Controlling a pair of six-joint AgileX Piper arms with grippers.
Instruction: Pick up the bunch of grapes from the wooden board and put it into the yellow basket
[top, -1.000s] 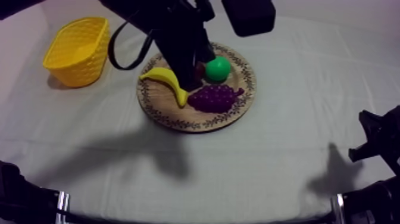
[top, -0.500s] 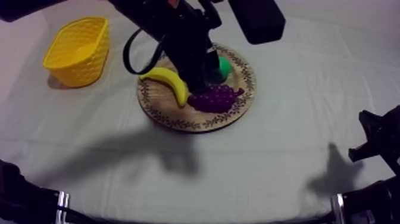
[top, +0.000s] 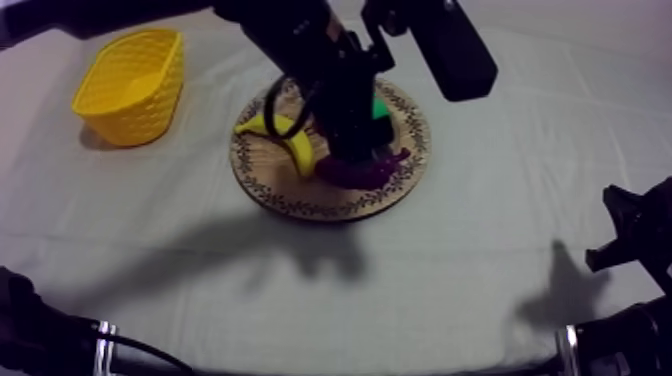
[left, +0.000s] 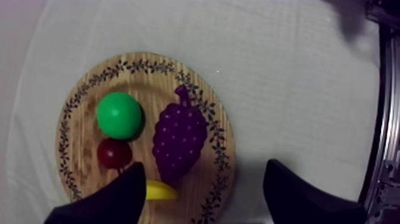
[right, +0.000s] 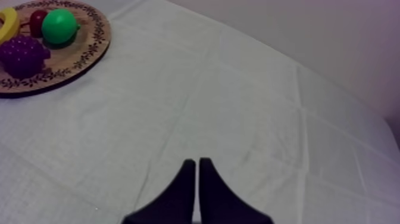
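Observation:
The purple bunch of grapes (top: 368, 170) (left: 178, 134) (right: 22, 55) lies on the round wooden board (top: 300, 205) (left: 143, 65) (right: 65, 74), on its near right part. My left gripper (top: 352, 150) (left: 205, 193) hangs well above the bunch, open, one finger (left: 128, 193) to each side of the bunch's lower end and nothing held. The yellow basket (top: 130, 85) stands at the far left, apart from the board. My right gripper (right: 197, 165) is shut on nothing, low over bare cloth at the right.
Also on the board are a banana (top: 288, 140) (left: 159, 190), a green fruit (top: 379, 107) (left: 119, 114) (right: 59, 27) and a small red fruit (left: 114, 153) (right: 37, 21). My left arm covers much of the board. My right arm (top: 630, 240) rests at the right edge.
My left gripper has opened wide and moved right and down across the board, from the green and red fruit to over the grapes. The right arm has stayed still.

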